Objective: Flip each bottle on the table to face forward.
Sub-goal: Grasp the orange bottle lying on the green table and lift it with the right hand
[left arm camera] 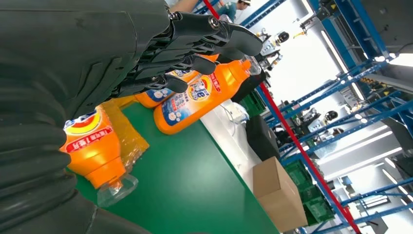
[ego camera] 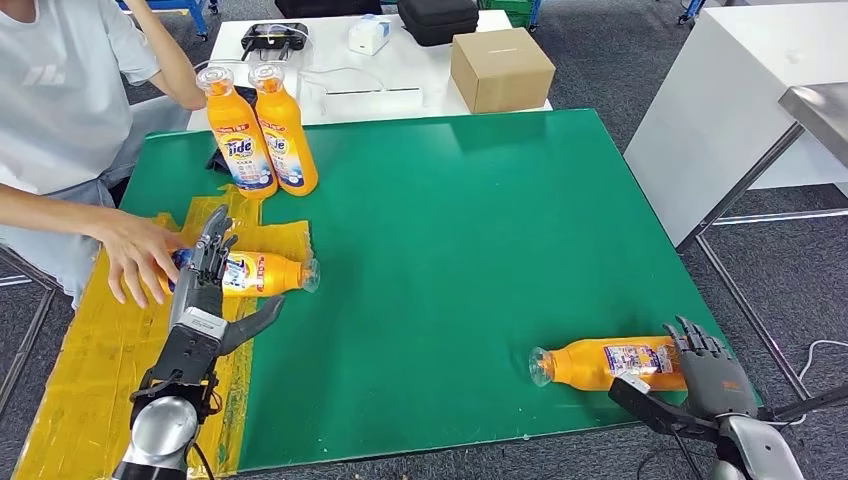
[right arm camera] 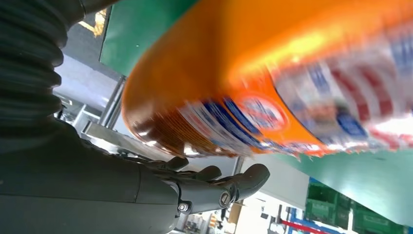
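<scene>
Two orange Tide bottles (ego camera: 240, 130) (ego camera: 286, 126) stand upright at the back left of the green table (ego camera: 450, 230), labels toward me; they also appear as upright bottles (left arm camera: 195, 100) in the left wrist view. A third bottle (ego camera: 268, 273) (left arm camera: 92, 151) lies on its side at the left, cap pointing right. My left hand (ego camera: 205, 268) (left arm camera: 97, 63) hovers over it with fingers stretched and thumb spread. A person's hand (ego camera: 138, 256) touches its base. A fourth bottle (ego camera: 605, 362) (right arm camera: 272, 83) lies at the front right. My right hand (ego camera: 705, 375) (right arm camera: 146, 190) sits at its base, fingers straight, not closed around it.
The person (ego camera: 60, 100) sits at the table's left side. Yellow tape (ego camera: 90, 370) covers the table's left front. Behind it, a white table (ego camera: 400, 70) carries a cardboard box (ego camera: 500, 68) and a black case (ego camera: 437, 18). A white counter (ego camera: 740, 90) stands at the right.
</scene>
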Controlling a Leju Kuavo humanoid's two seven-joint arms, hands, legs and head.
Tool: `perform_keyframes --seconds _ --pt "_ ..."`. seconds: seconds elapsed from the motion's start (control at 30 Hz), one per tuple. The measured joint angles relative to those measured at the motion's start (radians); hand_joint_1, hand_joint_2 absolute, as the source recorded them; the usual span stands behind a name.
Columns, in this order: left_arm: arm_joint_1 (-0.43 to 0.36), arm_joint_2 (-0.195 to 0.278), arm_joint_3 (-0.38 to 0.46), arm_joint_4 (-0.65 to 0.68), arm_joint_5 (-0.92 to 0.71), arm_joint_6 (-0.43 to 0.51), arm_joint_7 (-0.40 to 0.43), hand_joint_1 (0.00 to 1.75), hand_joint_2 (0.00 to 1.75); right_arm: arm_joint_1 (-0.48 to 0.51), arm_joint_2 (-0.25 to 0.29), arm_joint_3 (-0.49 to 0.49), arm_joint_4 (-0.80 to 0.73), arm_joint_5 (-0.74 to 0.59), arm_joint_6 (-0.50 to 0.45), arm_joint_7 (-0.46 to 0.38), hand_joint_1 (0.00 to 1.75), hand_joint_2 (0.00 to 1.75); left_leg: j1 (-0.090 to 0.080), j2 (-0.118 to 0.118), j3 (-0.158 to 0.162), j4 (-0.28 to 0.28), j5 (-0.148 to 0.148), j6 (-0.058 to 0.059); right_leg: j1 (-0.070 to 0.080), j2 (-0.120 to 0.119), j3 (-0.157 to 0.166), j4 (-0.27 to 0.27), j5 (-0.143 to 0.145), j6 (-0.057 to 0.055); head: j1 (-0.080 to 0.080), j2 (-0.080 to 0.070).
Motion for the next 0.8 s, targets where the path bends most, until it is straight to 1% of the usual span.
perform_keyframes --seconds 0.07,0.1,0.13,0.2,0.27,0.3,0.37,0.4,0.47,0.57,0.7,0.8 --pt "-0.002 -0.001 -0.001 0.004 0.001 -0.001 0.000 0.00 1.75 -0.005 -0.001 -0.001 0.015 0.002 0.003 0.001 0.03 1.75 0.000 0.000 0.002 0.000 -0.001 0.000 0.000 0.000 0.002 0.000 0.000 0.001 0.000 0.000" --pt "-0.004 -0.001 -0.001 0.006 0.001 -0.002 0.000 0.00 1.75 -0.007 -0.001 -0.002 0.021 0.006 0.004 0.001 0.09 1.75 0.000 0.000 0.003 0.000 -0.001 0.001 0.000 0.001 0.003 -0.001 0.000 0.001 0.000 0.000" --pt "-0.005 -0.002 -0.002 0.007 0.002 -0.002 0.000 0.00 1.75 -0.010 -0.001 -0.002 0.026 0.010 0.004 0.002 0.18 1.75 0.000 0.001 0.004 0.000 -0.001 0.001 0.000 0.001 0.004 -0.001 0.000 0.001 0.000 0.000" --pt "-0.007 -0.003 -0.002 0.009 0.004 -0.003 0.001 0.00 1.75 -0.020 -0.001 0.000 0.041 0.023 0.002 0.002 0.49 1.75 0.000 0.001 0.006 0.000 0.000 0.001 0.000 0.002 0.007 -0.002 0.000 0.001 0.000 0.000" --pt "-0.011 -0.005 -0.003 0.013 0.009 -0.003 0.001 0.00 1.75 -0.032 0.001 0.003 0.062 0.037 -0.004 0.002 0.90 1.75 0.000 0.001 0.008 0.000 0.000 0.001 0.000 0.002 0.009 -0.003 0.000 0.001 0.000 0.000" --pt "-0.012 -0.005 -0.003 0.015 0.011 -0.003 0.001 0.00 1.75 -0.037 0.003 0.005 0.074 0.044 -0.008 0.001 1.08 1.75 0.000 0.001 0.008 0.000 0.000 0.002 0.000 0.002 0.009 -0.003 0.000 0.001 0.000 0.000" --pt "-0.013 -0.006 -0.003 0.018 0.014 -0.003 0.001 0.00 1.75 -0.049 0.008 0.014 0.096 0.055 -0.015 -0.001 1.35 1.75 0.000 0.001 0.008 0.000 0.000 0.002 0.000 0.003 0.009 -0.003 0.001 0.001 0.000 0.000" --pt "-0.014 -0.006 -0.003 0.019 0.015 -0.003 0.002 0.00 1.75 -0.056 0.010 0.019 0.106 0.059 -0.018 -0.001 1.43 1.75 -0.001 0.001 0.009 0.000 0.000 0.002 0.000 0.003 0.010 -0.003 0.001 0.001 0.000 0.000" --pt "-0.015 -0.008 -0.005 0.023 0.016 -0.003 0.002 0.00 1.75 -0.071 0.013 0.032 0.125 0.066 -0.022 0.001 1.53 1.75 -0.001 0.003 0.010 0.000 0.000 0.002 0.000 0.005 0.010 -0.003 0.002 0.000 0.000 0.000" --pt "-0.016 -0.011 -0.009 0.026 0.017 -0.003 0.003 0.00 1.75 -0.089 0.015 0.047 0.147 0.072 -0.026 0.006 1.56 1.75 0.000 0.004 0.012 0.000 0.000 0.002 0.000 0.006 0.012 -0.003 0.002 0.000 0.000 0.000" --pt "-0.017 -0.014 -0.012 0.032 0.018 -0.003 0.004 0.00 1.75 -0.105 0.016 0.060 0.164 0.073 -0.028 0.008 1.70 1.75 0.000 0.007 0.015 0.000 -0.002 0.002 0.000 0.009 0.014 -0.003 0.002 0.000 0.000 0.000" --pt "-0.018 -0.015 -0.013 0.032 0.018 -0.003 0.004 0.00 1.75 -0.109 0.016 0.063 0.167 0.073 -0.028 0.008 1.73 1.75 0.000 0.008 0.016 0.000 -0.003 0.000 0.001 0.010 0.014 -0.003 0.002 -0.001 0.000 0.000"
